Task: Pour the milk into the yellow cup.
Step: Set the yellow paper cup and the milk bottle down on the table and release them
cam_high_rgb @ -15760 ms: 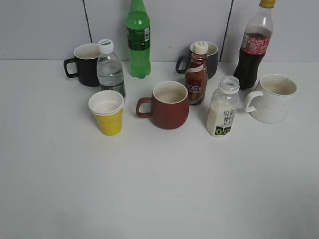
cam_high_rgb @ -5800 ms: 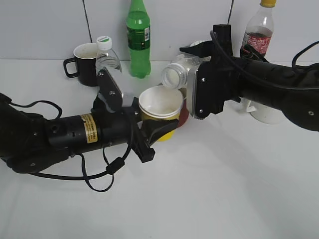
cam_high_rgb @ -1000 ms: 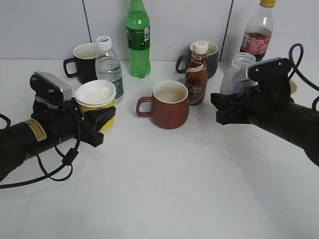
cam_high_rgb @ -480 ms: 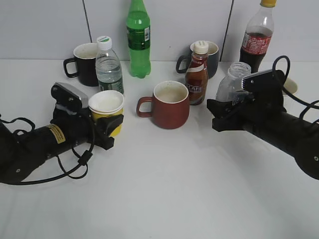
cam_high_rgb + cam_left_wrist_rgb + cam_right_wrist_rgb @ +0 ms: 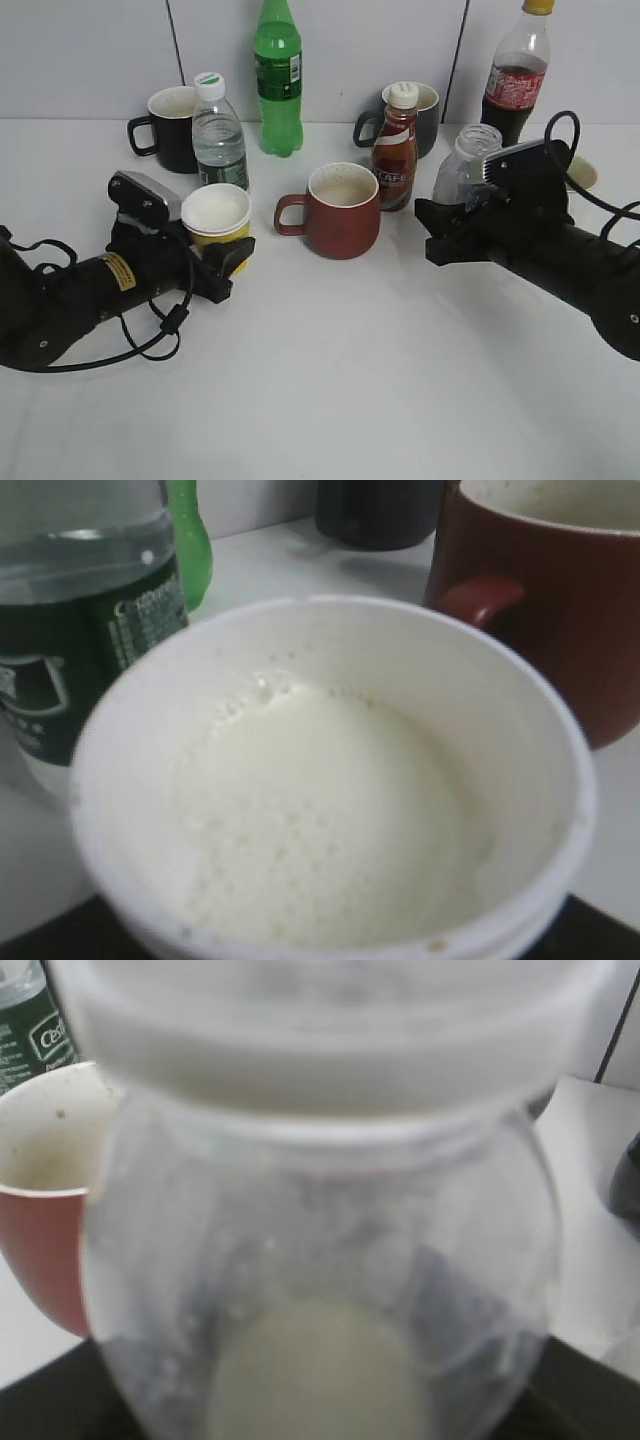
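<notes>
The yellow cup (image 5: 218, 225) stands upright at the left of the table, with frothy white milk inside, seen close up in the left wrist view (image 5: 330, 800). My left gripper (image 5: 222, 262) is opening around the cup. The milk bottle (image 5: 466, 168) is upright at the right, nearly empty, with a little white liquid at its bottom in the right wrist view (image 5: 320, 1260). My right gripper (image 5: 452, 228) is shut on the milk bottle, and its fingers hide the bottle's lower part.
A dark red mug (image 5: 338, 210) stands in the middle, a brown coffee bottle (image 5: 395, 150) behind it. A water bottle (image 5: 219, 134), black mug (image 5: 170, 128), green bottle (image 5: 277, 80), dark mug (image 5: 428, 113) and cola bottle (image 5: 514, 75) line the back. A white mug (image 5: 582, 175) is behind my right arm.
My left gripper has carried the yellow cup to the right and lowered it toward the table. My right gripper has brought the milk bottle slightly left and down, then held still.
</notes>
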### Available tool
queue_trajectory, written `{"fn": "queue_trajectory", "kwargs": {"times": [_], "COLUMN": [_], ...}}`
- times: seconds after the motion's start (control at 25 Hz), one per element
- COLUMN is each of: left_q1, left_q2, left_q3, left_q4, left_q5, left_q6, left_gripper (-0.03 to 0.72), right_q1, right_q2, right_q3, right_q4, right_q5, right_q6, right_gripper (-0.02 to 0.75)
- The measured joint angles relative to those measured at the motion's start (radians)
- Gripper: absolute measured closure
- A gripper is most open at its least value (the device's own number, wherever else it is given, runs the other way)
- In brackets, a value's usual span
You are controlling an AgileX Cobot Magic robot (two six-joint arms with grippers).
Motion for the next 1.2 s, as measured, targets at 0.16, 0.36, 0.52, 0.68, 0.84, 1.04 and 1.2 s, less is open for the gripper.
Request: {"fn": "queue_trajectory", "kwargs": {"times": [0.16, 0.36, 0.52, 0.68, 0.84, 1.04, 1.2], "left_q1": [0.0, 0.0, 0.0, 0.0, 0.0, 0.0, 0.0], "left_q2": [-0.01, -0.056, -0.066, -0.068, -0.07, -0.117, -0.156], "left_q3": [0.001, 0.034, 0.07, 0.095, 0.111, 0.151, 0.183], "left_q4": [0.0, -0.01, -0.012, -0.019, -0.045, -0.057, -0.061], "left_q5": [0.03, 0.064, 0.067, 0.059, 0.052, 0.062, 0.064], "left_q6": [0.0, 0.001, 0.001, 0.001, 0.001, 0.001, 0.001], "left_gripper": [0.151, 0.142, 0.142, 0.142, 0.139, 0.126, 0.125], "right_q1": [0.0, 0.0, 0.0, 0.0, 0.0, 0.0, 0.0], "right_q2": [0.0, 0.016, 0.073, 0.113, 0.121, 0.122, 0.129], "right_q3": [0.0, -0.009, -0.047, -0.073, -0.076, -0.076, -0.076], "right_q4": [0.0, 0.004, 0.004, 0.005, 0.007, 0.007, 0.007], "right_q5": [0.0, -0.002, -0.003, -0.003, -0.004, -0.004, -0.004], "right_q6": [-0.015, -0.018, -0.019, -0.019, -0.044, -0.062, -0.064], "right_gripper": [0.299, 0.299, 0.297, 0.297, 0.297, 0.298, 0.297]}}
